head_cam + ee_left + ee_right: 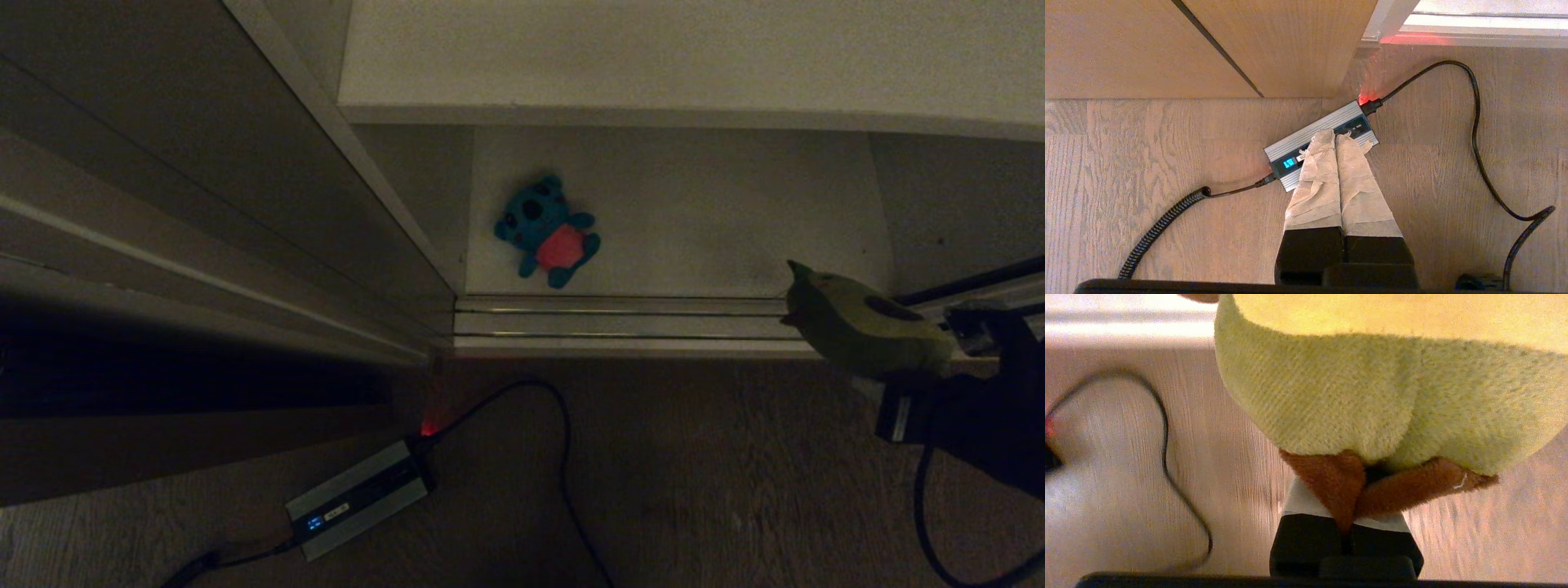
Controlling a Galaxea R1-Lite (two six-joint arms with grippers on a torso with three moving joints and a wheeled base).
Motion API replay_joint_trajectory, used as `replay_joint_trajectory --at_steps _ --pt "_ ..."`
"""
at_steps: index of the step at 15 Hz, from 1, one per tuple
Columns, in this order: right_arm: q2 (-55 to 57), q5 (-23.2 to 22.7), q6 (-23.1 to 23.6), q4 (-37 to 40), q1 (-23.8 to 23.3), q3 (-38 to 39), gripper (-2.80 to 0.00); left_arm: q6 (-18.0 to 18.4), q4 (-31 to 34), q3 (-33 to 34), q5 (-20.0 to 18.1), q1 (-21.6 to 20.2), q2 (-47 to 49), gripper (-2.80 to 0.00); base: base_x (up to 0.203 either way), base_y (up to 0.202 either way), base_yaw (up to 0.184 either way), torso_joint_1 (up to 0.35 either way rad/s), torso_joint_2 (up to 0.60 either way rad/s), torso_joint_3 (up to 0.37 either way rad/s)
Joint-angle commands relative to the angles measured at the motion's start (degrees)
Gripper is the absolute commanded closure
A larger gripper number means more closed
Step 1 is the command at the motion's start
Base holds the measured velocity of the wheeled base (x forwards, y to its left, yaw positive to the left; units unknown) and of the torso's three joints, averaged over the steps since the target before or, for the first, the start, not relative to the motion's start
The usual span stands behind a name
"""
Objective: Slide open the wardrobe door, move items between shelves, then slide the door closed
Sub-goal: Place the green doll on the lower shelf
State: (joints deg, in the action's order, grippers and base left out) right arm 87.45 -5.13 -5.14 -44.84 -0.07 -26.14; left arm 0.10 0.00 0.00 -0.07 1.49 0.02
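The sliding wardrobe door (204, 188) stands pushed to the left, leaving the inside open. A teal monster (545, 230) with a red-pink belly lies on the low off-white shelf (718, 212), near its left end. A higher shelf (694, 57) juts out above it. At the right edge, my right gripper (906, 390) is shut on the green avocado toy (857, 327), holding it over the floor track's right end. In the right wrist view the avocado (1372, 384) fills the top, its brown legs pinched in the gripper (1349, 514). My left gripper (1336, 136) hangs shut and empty above the floor.
A ribbed metal floor track (620, 322) runs along the shelf's front edge. On the wooden floor lies a grey box (359, 498) with a lit display and a red light; a black cable (563, 457) loops from it. The same box (1290, 151) sits under the left fingers.
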Motion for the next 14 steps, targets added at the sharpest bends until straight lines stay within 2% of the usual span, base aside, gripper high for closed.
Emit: replay_joint_trajectory --at_steps 1,4,7,9,14 --pt "9.5 -1.5 0.1 -1.7 -1.0 -5.3 0.0 0.0 0.0 0.0 0.0 0.0 -0.1 0.0 0.0 0.0 0.0 0.0 0.0 0.0" --pt "19.3 -2.4 1.0 -7.9 -1.4 -10.6 0.0 0.0 0.0 0.0 0.0 0.0 -0.2 0.0 0.0 0.0 0.0 0.0 0.0 0.0" --pt "27.6 -2.4 3.4 -13.9 -1.9 -19.9 0.0 0.1 0.0 0.0 0.0 0.0 -0.2 0.0 0.0 0.0 0.0 0.0 0.0 0.0" --pt "31.4 -2.4 5.6 -15.4 -2.5 -25.6 0.0 0.0 0.0 0.0 0.0 -0.1 -0.1 0.0 0.0 0.0 0.0 0.0 0.0 0.0" --pt "38.8 -1.4 9.7 -20.1 -2.5 -33.7 0.0 0.0 0.0 0.0 0.0 0.0 -0.2 0.0 0.0 0.0 0.0 0.0 0.0 0.0"
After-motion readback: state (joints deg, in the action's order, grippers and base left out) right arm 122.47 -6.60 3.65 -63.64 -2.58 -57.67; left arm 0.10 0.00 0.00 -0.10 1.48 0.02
